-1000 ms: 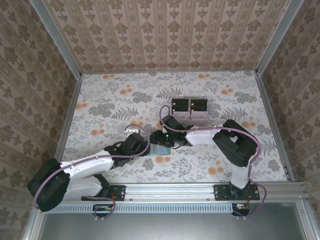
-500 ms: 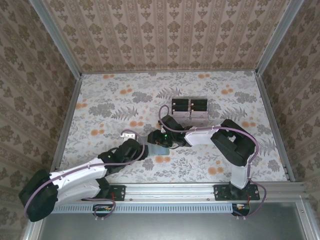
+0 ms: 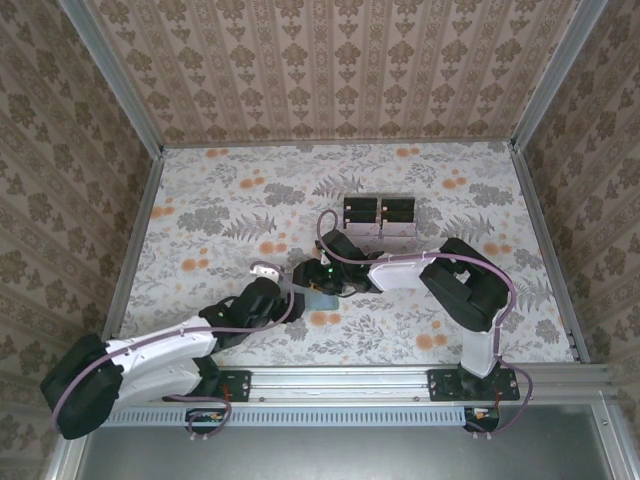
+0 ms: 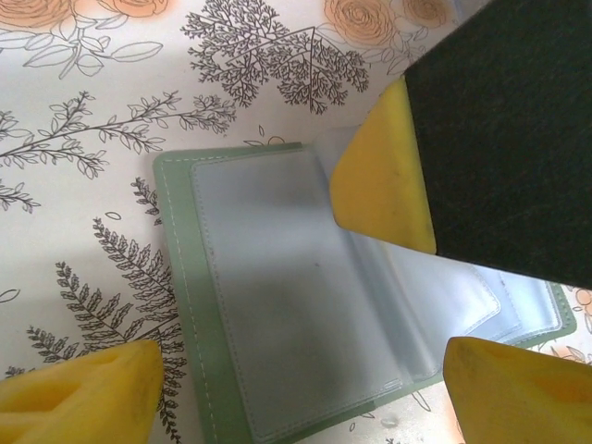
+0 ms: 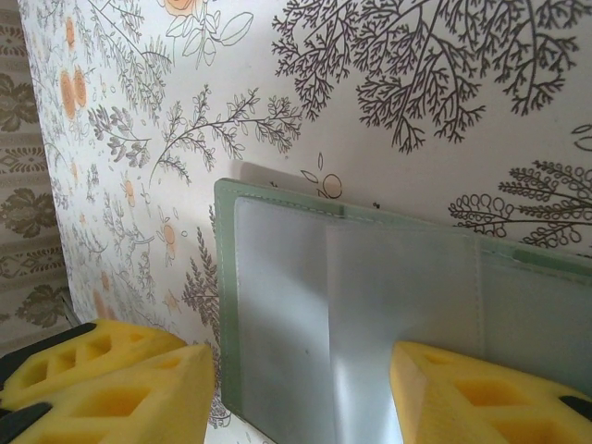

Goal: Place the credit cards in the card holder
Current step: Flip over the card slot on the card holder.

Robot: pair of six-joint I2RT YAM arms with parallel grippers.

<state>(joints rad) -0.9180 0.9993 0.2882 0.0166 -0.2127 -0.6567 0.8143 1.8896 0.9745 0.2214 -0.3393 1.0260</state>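
Card holder (image 4: 277, 305) lies flopped open on the desk (image 4: 83, 139), centre-front. Right gripper (image 5: 301, 370), jaws apart, has one pad (image 4: 379, 185) on its clear pockets, probably pinning it open. Left gripper (image 4: 301, 361) hovers released over it, holding nothing.

The card holder (image 4: 176, 305) is showing a matt, dull-green, leather-like cover with a stitched edge. Its inner sleeves (image 4: 277, 314) are looking like frosted, faintly glossy plastic. The left hand (image 4: 301, 379) is wearing yellow, spongy, matt pads (image 4: 79, 393). The table (image 4: 83, 139) is carrying a smooth, matt sheet printed with flowers. The rail (image 3: 340, 380) is gleaming like brushed metal.
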